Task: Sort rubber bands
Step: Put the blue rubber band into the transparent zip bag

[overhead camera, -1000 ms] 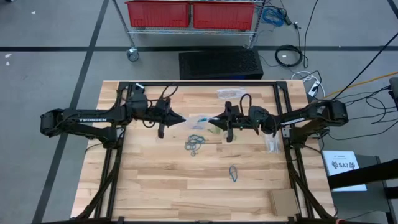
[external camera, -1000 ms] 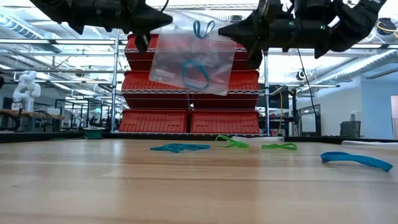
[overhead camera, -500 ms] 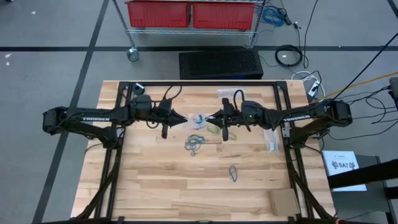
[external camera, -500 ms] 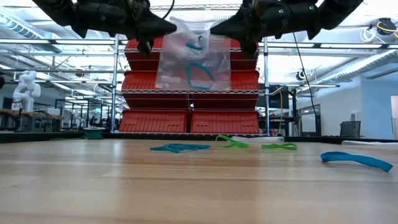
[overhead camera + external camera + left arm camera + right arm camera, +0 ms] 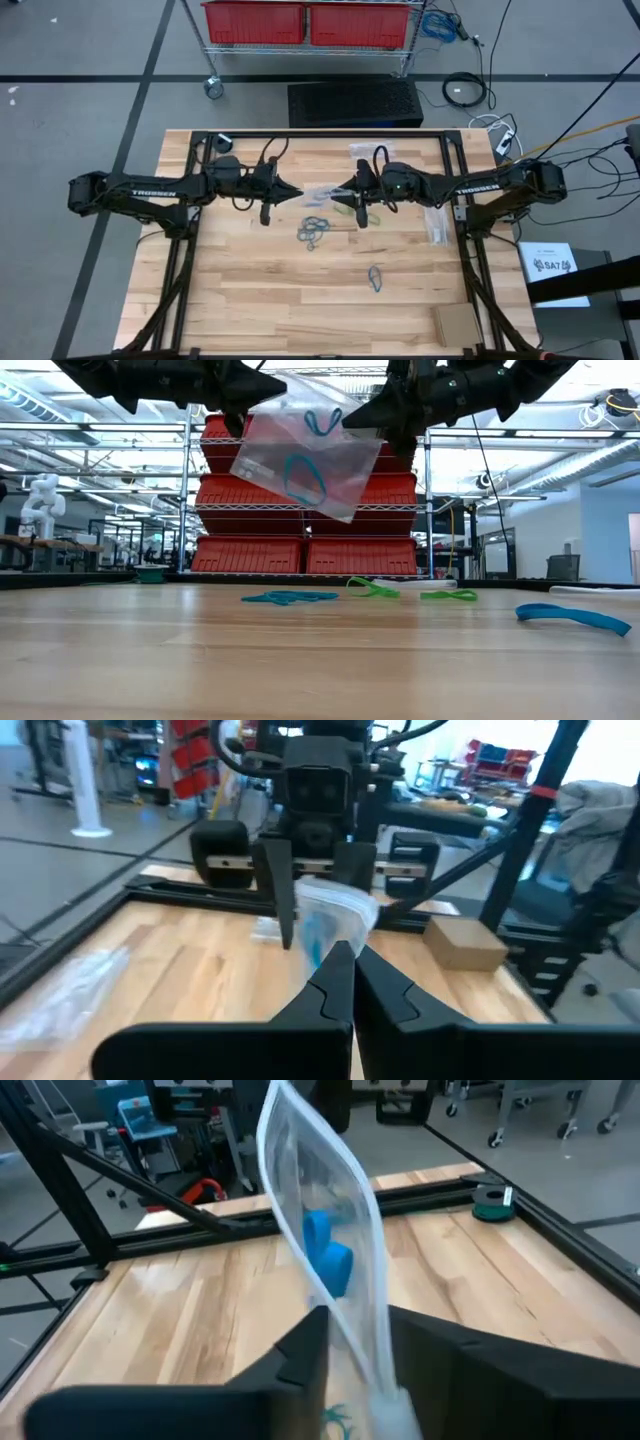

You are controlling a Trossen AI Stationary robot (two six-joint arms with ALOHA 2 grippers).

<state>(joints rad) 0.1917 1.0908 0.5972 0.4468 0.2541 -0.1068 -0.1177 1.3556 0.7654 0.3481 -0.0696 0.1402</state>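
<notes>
A clear plastic bag (image 5: 305,455) hangs high above the table between my two grippers, tilted, its lower corner toward the right. Two blue rubber bands (image 5: 300,475) show inside it, also seen through the bag (image 5: 325,1255) in the right wrist view. My left gripper (image 5: 296,195) is shut on the bag's left side, and my right gripper (image 5: 341,192) is opening on its right side. Loose rubber bands lie on the table: a grey-blue cluster (image 5: 313,232), a single one (image 5: 375,278), green ones (image 5: 372,589) and a blue one (image 5: 573,617). My left gripper pinches the bag's upper left edge (image 5: 340,935) between its two fingers, coming level from the table's left. The bag is lifted clear and hangs beyond the fingertips. My right gripper has its two fingers parted around the bag's right edge (image 5: 355,1325), coming level from the table's right. The bag stands up past the fingers, clear of the table.
Other clear bags lie near the far edge (image 5: 368,150) and by the right frame rail (image 5: 437,230). A small cardboard box (image 5: 455,322) sits at the near right corner. Black frame rails (image 5: 320,136) border the table. Bare wood spreads across the near half.
My right gripper has moved a little toward the table's left, closer to the left gripper, and dipped slightly. The bag, first hanging flat, bunched up between the grippers and now sits tilted with its lower corner swung right. My left gripper has kept its hold; my right gripper is opening.
</notes>
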